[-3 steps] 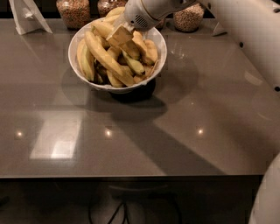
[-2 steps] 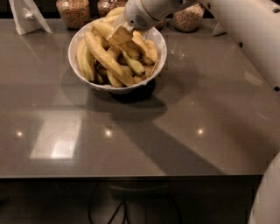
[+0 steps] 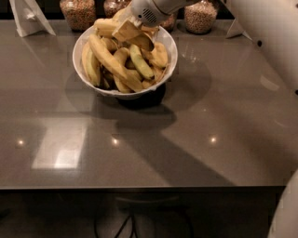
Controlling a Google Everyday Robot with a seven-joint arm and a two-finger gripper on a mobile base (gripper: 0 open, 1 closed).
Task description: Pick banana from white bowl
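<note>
The white bowl (image 3: 77, 56) stands at the back middle of the grey table, heaped with several bananas. A long, plain yellow banana (image 3: 110, 58) lies diagonally across the pile, from upper left to lower right. Shorter greenish and stubby ones lie around it. My gripper (image 3: 125, 30) reaches in from the top right and is down on the back top of the pile, behind the long banana's upper end. It touches or sits just above the bananas at the far rim. What lies under it is hidden.
Glass jars of grains (image 3: 78, 12) (image 3: 201, 16) stand along the back edge behind the bowl. A white stand (image 3: 28, 16) is at the back left. My white arm (image 3: 270, 42) fills the upper right. The table's front edge (image 3: 139, 188) runs below.
The gripper has shifted slightly up. The bowl has stayed in place.
</note>
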